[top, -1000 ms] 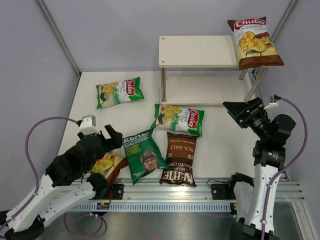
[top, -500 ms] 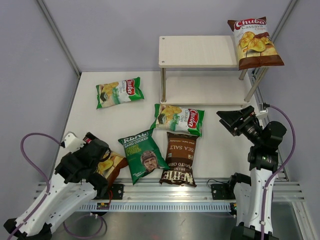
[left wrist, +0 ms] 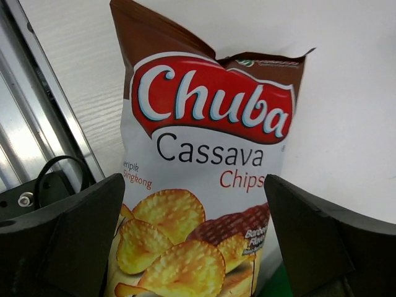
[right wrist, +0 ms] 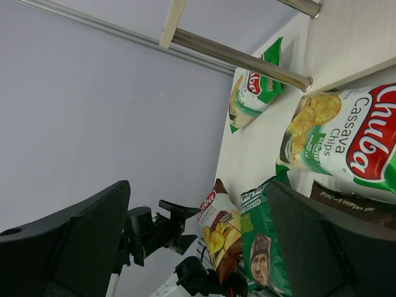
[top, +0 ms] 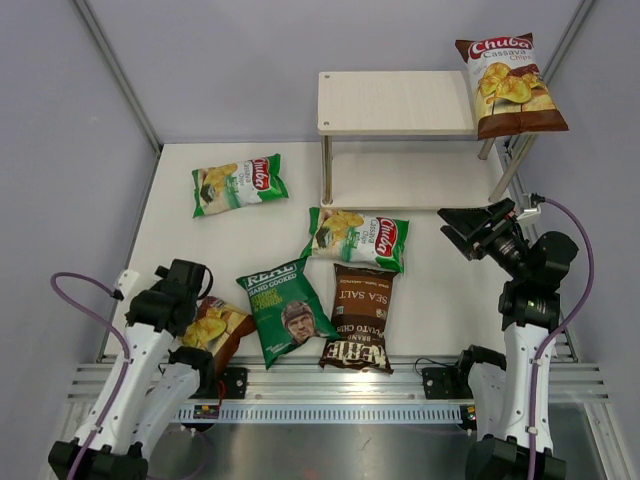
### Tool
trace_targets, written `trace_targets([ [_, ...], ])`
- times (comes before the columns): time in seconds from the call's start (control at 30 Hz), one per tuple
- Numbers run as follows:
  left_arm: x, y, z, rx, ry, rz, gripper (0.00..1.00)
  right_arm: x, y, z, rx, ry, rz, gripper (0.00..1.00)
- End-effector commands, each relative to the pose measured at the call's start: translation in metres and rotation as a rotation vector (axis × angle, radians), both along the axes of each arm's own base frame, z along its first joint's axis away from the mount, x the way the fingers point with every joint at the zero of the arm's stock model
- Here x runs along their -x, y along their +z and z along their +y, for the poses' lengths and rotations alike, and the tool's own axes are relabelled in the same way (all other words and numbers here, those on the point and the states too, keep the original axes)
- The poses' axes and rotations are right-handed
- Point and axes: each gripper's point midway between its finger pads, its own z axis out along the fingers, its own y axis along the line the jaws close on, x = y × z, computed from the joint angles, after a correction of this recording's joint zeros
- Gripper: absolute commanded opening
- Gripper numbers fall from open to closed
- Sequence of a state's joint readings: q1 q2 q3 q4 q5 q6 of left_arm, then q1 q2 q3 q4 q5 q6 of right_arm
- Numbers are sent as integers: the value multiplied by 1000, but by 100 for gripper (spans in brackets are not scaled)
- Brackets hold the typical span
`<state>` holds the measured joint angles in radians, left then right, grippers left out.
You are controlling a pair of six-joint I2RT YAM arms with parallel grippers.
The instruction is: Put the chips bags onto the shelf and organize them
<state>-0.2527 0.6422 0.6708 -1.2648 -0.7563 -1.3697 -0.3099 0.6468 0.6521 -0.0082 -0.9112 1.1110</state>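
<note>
Jaws all gape; shelf (top: 395,102) top carries 1 brown Chuba bag (top: 508,85).

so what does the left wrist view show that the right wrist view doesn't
Only the left wrist view: the metal rail at the table's near edge, and the brown bag's Cassava Chips lettering up close.

Only the right wrist view: a shelf leg, the near green bag, the far green bag, the dark green bag, a corner of the dark brown bag and the left arm.

Both: that brown bag, lying on the white table.
</note>
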Motion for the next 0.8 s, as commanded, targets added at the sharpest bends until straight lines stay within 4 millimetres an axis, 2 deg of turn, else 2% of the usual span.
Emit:
trace_targets([
  [0.0, -16, -25, -8, 73, -40, 75, 99, 2, 27, 6, -1, 54, -84, 99],
  [0.17, -22, -50, -4, 119, -19, 81, 99, 8, 32, 9, -2, 70, -102, 99],
  [0.27, -29, -62, -11, 154, -58, 60, 99, 9, 32, 9, 1, 70, -106, 99],
  [0.33, -29, -76, -17, 198, -82, 71, 99, 9, 31, 9, -4, 70, -102, 99],
  [0.4, -41, -79, -25, 218, -146, 35, 99, 10, 30, 9, -4, 67, -106, 99],
  [0.5, -56, -76, -35, 251, -203, -54, 99, 8, 28, 8, -3, 56, -104, 99],
  [0.53, -57, -78, -40, 270, -224, -69, 96, 8, 27, 8, -4, 55, -103, 99],
  [0.67, -66, -64, -37, 242, -233, -153, 76, 7, 26, 7, -5, 50, -100, 99],
  [0.77, -67, -48, -31, 206, -222, -200, 73, 7, 24, 6, -5, 36, -100, 99],
])
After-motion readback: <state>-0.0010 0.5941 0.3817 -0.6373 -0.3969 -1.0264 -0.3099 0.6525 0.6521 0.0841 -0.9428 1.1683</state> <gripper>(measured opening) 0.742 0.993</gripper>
